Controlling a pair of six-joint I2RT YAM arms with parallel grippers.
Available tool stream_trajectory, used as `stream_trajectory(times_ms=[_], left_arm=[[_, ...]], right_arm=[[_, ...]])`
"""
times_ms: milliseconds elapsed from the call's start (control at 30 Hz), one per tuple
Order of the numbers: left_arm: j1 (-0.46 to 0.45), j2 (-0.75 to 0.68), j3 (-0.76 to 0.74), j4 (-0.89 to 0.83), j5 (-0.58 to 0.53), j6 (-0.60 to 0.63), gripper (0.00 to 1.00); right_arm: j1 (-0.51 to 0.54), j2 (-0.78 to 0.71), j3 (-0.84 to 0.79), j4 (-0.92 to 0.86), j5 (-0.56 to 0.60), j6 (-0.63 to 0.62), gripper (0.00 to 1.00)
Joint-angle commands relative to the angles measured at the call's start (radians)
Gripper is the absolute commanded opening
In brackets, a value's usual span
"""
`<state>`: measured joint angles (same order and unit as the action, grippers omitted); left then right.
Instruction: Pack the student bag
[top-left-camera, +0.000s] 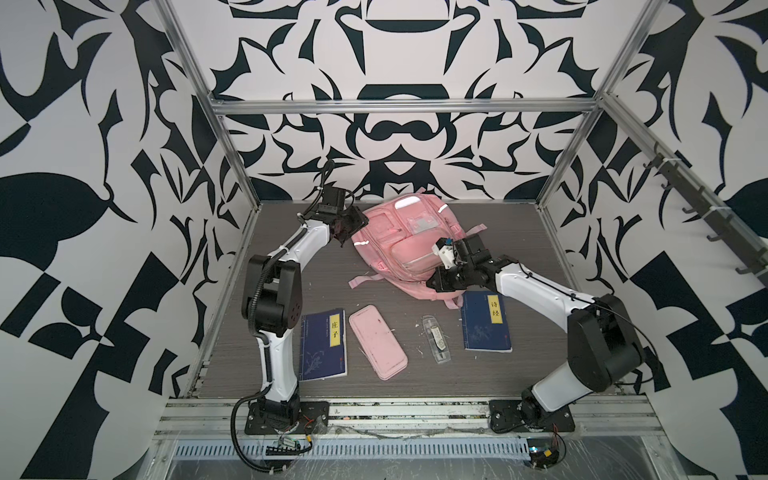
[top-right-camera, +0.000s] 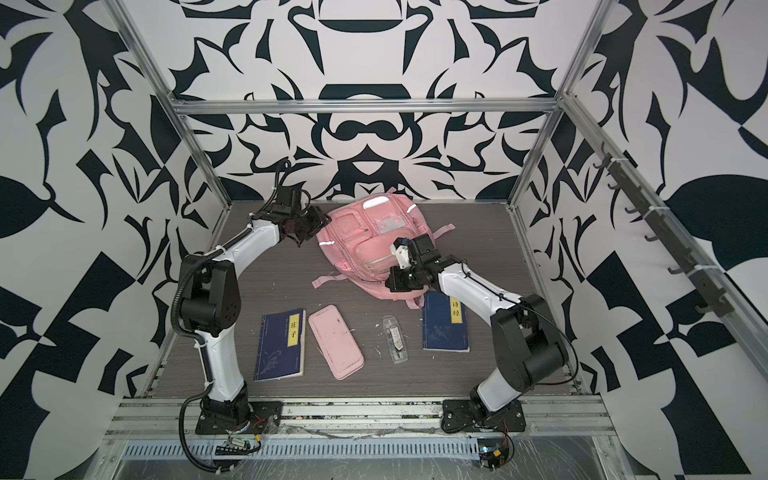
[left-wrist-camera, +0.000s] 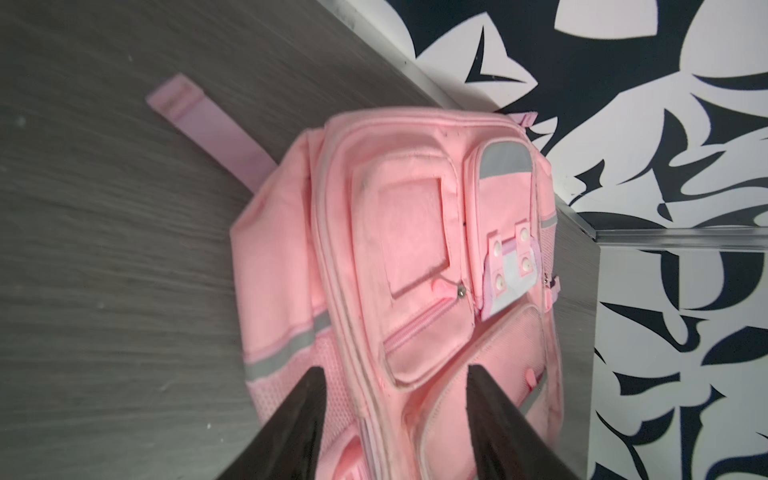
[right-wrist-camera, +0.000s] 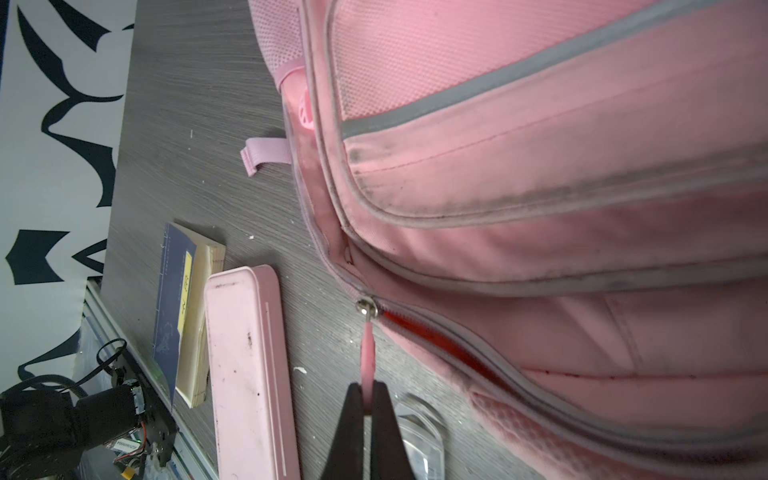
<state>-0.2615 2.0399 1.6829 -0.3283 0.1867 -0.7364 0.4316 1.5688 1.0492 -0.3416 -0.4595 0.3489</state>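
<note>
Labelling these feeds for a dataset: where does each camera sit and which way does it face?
A top view: high over the front edge, looking down and back at the student bag; both arms, left gripper, right gripper show.
A top view: same head, same aim, same bag.
Left wrist: on the left arm, facing the bag's front pockets; open fingers show.
Right wrist: on the right arm, facing the bag's side; fingers shut on the zipper pull.
Shared: the bag, in all four.

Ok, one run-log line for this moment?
student bag: zip partly open | right gripper: jaws shut on zipper pull | left gripper: jaws open beside bag | books, pencil case: on table
</note>
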Motion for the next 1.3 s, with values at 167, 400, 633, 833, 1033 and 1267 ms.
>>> stream_trajectory(times_ms=[167, 400, 633, 833, 1033, 1267], left_arm=[[-0.002, 0.215, 0.208, -0.156, 0.067, 0.095, 0.56], [-0.004, 0.278, 0.248, -0.163, 0.083, 0.076, 0.52], [-0.001, 0.328, 0.227, -0.072, 0.163, 0.002, 0.26], [0.025, 0.221, 0.045, 0.084, 0.143, -0.081, 0.0], [0.072, 0.085, -0.2, 0.264, 0.134, -0.206, 0.0], [0.09, 0.012, -0.357, 0.379, 0.117, -0.294, 0.0]], right_arm=[[-0.024, -0.029, 0.017, 0.007, -0.004, -0.034, 0.0], [-0.024, -0.021, 0.018, 0.016, -0.011, -0.026, 0.0], [-0.022, -0.008, 0.021, 0.021, -0.027, -0.016, 0.0], [0.005, 0.003, 0.018, 0.019, -0.033, -0.017, 0.0], [0.064, 0.046, 0.023, 0.03, -0.032, -0.008, 0.0], [0.167, 0.129, 0.078, 0.055, -0.026, 0.019, 0.0]])
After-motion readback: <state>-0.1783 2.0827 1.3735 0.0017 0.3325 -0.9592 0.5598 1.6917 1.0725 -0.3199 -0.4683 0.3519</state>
